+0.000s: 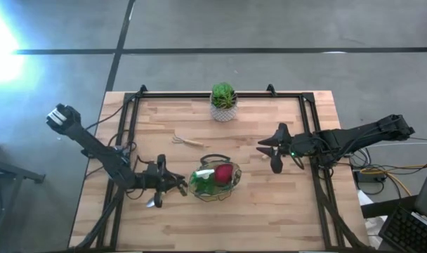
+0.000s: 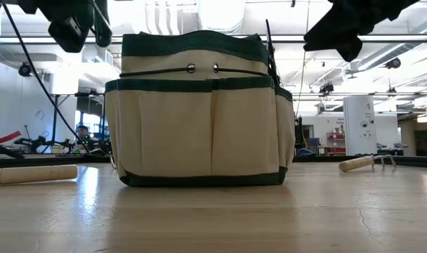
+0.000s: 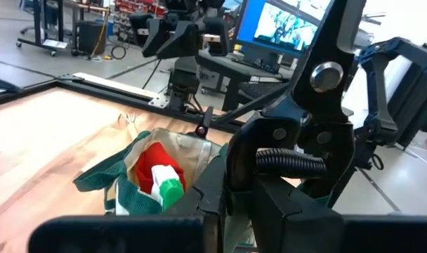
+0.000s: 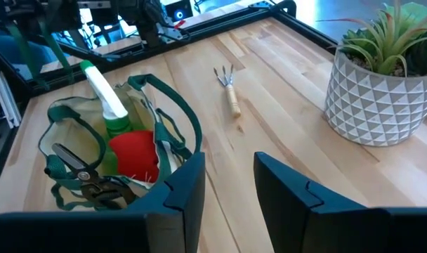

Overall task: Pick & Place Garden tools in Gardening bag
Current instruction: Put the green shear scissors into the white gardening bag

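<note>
Right of gardening bag (image 1: 215, 181): right hand (image 1: 272, 156) open, empty; rake (image 1: 187, 141) well apart, beyond bag.

Dark, jointed arms (image 1: 94, 146); white block at upper left end; green light on right arm (image 1: 340, 144); shears' black coil spring, round silver screw.

Strong white glare flares at the overhead view's upper left edge, washing out the floor (image 1: 6, 49). In the low view, bright ceiling lights (image 2: 220, 10) backlight the scene, silhouetting the arms. The near tabletop (image 2: 213, 225) looks soft and blurred.
</note>
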### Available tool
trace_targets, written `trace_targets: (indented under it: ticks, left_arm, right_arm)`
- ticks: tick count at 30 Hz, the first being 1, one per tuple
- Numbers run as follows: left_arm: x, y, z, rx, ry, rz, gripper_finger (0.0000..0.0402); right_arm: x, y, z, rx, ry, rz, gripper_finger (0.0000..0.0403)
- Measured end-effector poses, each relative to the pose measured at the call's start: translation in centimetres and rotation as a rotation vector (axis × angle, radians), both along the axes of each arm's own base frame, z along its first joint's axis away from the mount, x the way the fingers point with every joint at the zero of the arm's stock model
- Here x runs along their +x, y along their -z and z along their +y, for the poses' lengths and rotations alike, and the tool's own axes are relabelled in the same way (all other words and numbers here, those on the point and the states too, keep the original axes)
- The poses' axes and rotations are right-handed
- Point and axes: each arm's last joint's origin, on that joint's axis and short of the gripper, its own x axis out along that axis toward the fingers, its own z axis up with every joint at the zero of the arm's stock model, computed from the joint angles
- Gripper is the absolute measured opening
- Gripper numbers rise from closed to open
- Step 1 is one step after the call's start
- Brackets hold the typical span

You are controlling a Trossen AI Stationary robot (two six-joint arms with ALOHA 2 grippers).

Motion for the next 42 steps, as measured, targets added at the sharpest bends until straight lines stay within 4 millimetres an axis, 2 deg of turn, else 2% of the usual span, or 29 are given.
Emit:
trace_targets:
  ticks: [11,18,31,42]
  left_arm:
    - [1.7,1.5,0.2,-0.02,-0.045,0.032,0.004]
    - [2.5,1.9,0.7,-0.026,-0.057,0.046,0.004]
    - [3.1,2.7,1.6,0.015,-0.13,0.097,0.004]
    - [3.1,2.9,1.7,0.059,-0.152,0.118,0.004]
  right_arm:
    - [0.0,-0.1,-0.1,-0.01,0.021,-0.008,0.01]
    - [0.0,-0.1,-0.1,-0.01,0.022,-0.009,0.0107]
    - [0.1,-0.1,-0.1,-0.013,0.022,-0.018,0.0118]
    - [0.2,-0.1,0.0,-0.015,0.02,-0.015,0.01]
